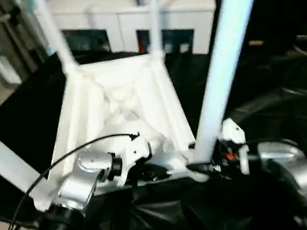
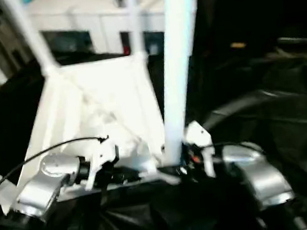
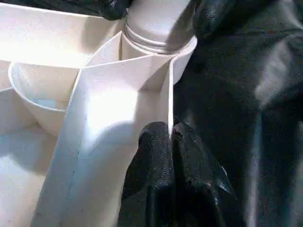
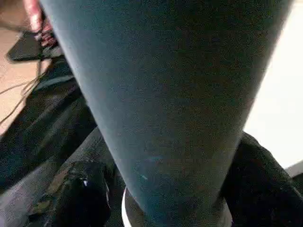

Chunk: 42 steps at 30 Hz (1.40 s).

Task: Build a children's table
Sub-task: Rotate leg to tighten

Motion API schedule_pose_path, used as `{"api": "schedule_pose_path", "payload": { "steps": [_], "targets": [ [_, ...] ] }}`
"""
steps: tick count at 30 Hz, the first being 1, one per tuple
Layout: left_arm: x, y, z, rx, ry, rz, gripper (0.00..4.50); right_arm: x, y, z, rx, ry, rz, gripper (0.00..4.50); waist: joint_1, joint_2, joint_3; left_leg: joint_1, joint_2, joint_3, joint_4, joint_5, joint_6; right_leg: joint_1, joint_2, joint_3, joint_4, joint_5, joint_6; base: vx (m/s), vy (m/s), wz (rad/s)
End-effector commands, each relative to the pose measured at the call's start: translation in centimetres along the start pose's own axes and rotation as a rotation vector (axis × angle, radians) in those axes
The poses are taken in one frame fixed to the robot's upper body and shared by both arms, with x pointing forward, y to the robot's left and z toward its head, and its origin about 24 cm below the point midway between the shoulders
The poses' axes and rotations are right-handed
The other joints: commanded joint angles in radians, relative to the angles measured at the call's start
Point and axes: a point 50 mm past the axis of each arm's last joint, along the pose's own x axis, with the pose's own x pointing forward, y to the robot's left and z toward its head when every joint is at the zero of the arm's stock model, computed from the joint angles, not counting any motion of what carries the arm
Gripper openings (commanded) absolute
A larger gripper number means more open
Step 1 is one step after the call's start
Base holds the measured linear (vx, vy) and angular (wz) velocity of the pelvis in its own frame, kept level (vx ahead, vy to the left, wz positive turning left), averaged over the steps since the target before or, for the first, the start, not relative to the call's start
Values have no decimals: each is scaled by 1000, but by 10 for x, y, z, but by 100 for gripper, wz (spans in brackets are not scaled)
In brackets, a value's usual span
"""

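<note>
The tabletop point(image 1: 121, 105) lies upside down on a black sheet point(image 1: 285, 93), with its ribbed underside facing up. Four legs stand in its corner sockets: two at the far corners point(image 1: 53, 32) point(image 1: 154, 14), one at the near left corner point(image 1: 2, 159), and one at the near right corner point(image 1: 222, 56), which rises tilted toward the upper right.

The left gripper point(image 3: 171, 142) is closed, its two black fingers pressed together on the thin near edge of the tabletop, close to the near right socket point(image 3: 161, 47). The right gripper point(image 1: 205, 168) is at the base of the near right leg, and its fingers point(image 4: 80, 189) stand on both sides of the tube. I cannot tell if they really clamp the leg or only surround it.

Behind the sheet stands a white cabinet point(image 1: 130, 17)
</note>
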Motion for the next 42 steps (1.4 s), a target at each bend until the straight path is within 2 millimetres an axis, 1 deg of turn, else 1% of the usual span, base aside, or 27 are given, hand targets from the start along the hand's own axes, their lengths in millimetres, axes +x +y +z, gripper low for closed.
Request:
{"api": "schedule_pose_path", "payload": {
  "steps": [1,3,4,5,6,9,13,17,19,22,23,25,27,28,29,30,31,33,34,35,36,37,38,39,40,41,42],
  "targets": [
    [3,2,10,45,-12,-28,0,13,18,-18,67,76,161,302,2,-14,-51,6,10,16,-40,-85,138,52,-11,19,-30,89,-296,0,0,0],
    [1,3,11,46,-9,-41,0,12,19,-17,59,86,188,302,11,-11,-46,9,14,16,-46,-145,116,50,-14,20,-38,-23,-279,0,0,0],
    [1,3,11,46,-9,-41,0,12,19,-17,59,86,188,302,12,-11,-44,9,15,16,-48,-163,106,49,-14,21,-41,-52,-273,0,0,0],
    [1,4,11,47,-7,-41,0,12,18,-17,49,86,186,289,13,-12,-42,11,16,16,-52,-200,86,47,-15,22,-45,-104,-260,0,0,0],
    [1,4,11,50,-7,-38,0,12,17,-16,46,87,184,279,14,-9,-41,13,17,14,-55,-228,69,45,-15,24,-48,-143,-248,0,0,0],
    [1,6,12,52,-17,-13,0,14,14,-14,52,63,169,268,11,-12,-39,11,15,13,-60,-268,41,44,-15,27,-52,-196,-226,0,0,0],
    [1,6,10,48,-21,5,0,17,16,-13,63,41,169,238,11,-15,-41,10,14,13,-58,-257,38,44,-15,28,-52,-186,-215,0,0,0],
    [1,4,9,29,-48,37,0,19,19,-14,77,19,152,226,10,-15,-41,7,12,13,-57,-238,44,45,-14,28,-51,-174,-213,0,0,0],
    [3,4,10,19,-66,74,0,22,20,-15,94,-14,97,224,9,-13,-39,6,13,12,-59,-255,38,44,-15,28,-53,-196,-207,0,0,0],
    [7,6,13,16,-89,146,0,30,15,-19,129,-46,-29,219,6,-13,-34,8,11,10,-65,-319,15,37,-16,28,-65,-318,-173,0,0,0],
    [10,6,14,10,-98,177,0,34,11,-21,141,-48,-93,218,0,-11,-32,4,10,6,-69,-339,1,36,-16,27,-68,-364,-157,0,0,0],
    [17,7,15,-3,-103,220,0,41,4,-26,159,-43,-210,215,-13,-13,-29,6,6,2,-71,-381,-16,32,-17,23,-78,-448,-129,0,0,0],
    [28,8,16,-38,-108,293,0,51,-7,-30,182,-37,-379,210,-35,-14,-24,1,1,-5,-73,-416,-34,29,-20,16,-88,-560,-85,-25,-2,-5],
    [38,8,19,-57,-116,325,0,59,-13,-32,233,-32,-486,207,-41,-16,-23,2,-2,-8,-73,-429,-34,28,-18,13,-94,-597,-71,-77,0,-17],
    [42,8,20,-64,-119,339,0,62,-15,-32,252,-31,-525,205,-50,-19,-20,2,-5,-10,-71,-443,-36,25,-18,9,-102,-655,-46,-54,3,-13],
    [45,8,21,-68,-121,349,0,65,-16,-32,271,-30,-557,202,-55,-16,-21,7,-7,-15,-69,-462,-39,23,-19,3,-110,-694,-27,-52,11,-12],
    [50,7,24,-70,-126,351,0,71,-16,-32,295,-23,-589,202,-56,-16,-22,7,-8,-16,-70,-467,-37,25,-19,0,-114,-699,-21,0,0,0],
    [53,6,25,-71,-129,351,0,75,-15,-32,306,-19,-603,202,-60,-9,-23,18,-7,-17,-72,-496,-25,18,-16,-3,-124,-666,-28,0,0,0],
    [59,4,28,-73,-137,351,0,81,-13,-30,306,-23,-607,202,-63,-19,-22,17,-6,-17,-72,-503,-21,16,-14,-4,-126,-659,-30,0,0,0],
    [63,2,30,-69,-144,342,0,87,-10,-28,296,-35,-592,234,-66,-16,-20,16,-5,-20,-77,-519,-20,19,-14,-9,-124,-652,-34,0,0,0],
    [63,2,30,-69,-144,342,0,87,-10,-28,296,-35,-592,253,-72,-9,-19,17,-2,-24,-82,-543,-21,23,-15,-14,-125,-637,-38,0,0,0],
    [63,2,30,-69,-144,342,0,87,-10,-28,296,-35,-592,253,-75,-9,-19,16,-2,-27,-84,-556,-22,25,-15,-16,-126,-630,-39,0,0,0],
    [64,2,30,-68,-145,343,0,87,-10,-27,291,-39,-594,269,-78,-10,-18,18,-1,-29,-86,-581,-22,25,-14,-18,-128,-621,-42,0,0,0],
    [64,1,31,-65,-142,344,0,87,-11,-27,307,-53,-607,269,-79,-10,-19,22,0,-30,-87,-586,-21,26,-17,-18,-127,-605,-50,0,0,0],
    [63,1,32,-58,-139,342,0,85,-13,-26,323,-73,-612,269,-81,-10,-19,21,0,-30,-89,-587,-21,27,-17,-17,-127,-596,-54,0,0,0],
    [62,1,31,-51,-135,333,0,83,-15,-24,318,-80,-607,303,-82,-9,-19,19,1,-31,-91,-586,-21,29,-18,-15,-126,-581,-61,0,0,0],
    [62,1,31,-51,-135,333,0,83,-15,-24,318,-80,-607,303,-82,-12,-21,18,2,-29,-91,-571,-19,29,-18,-11,-123,-559,-68,0,0,0]
  ]
}}
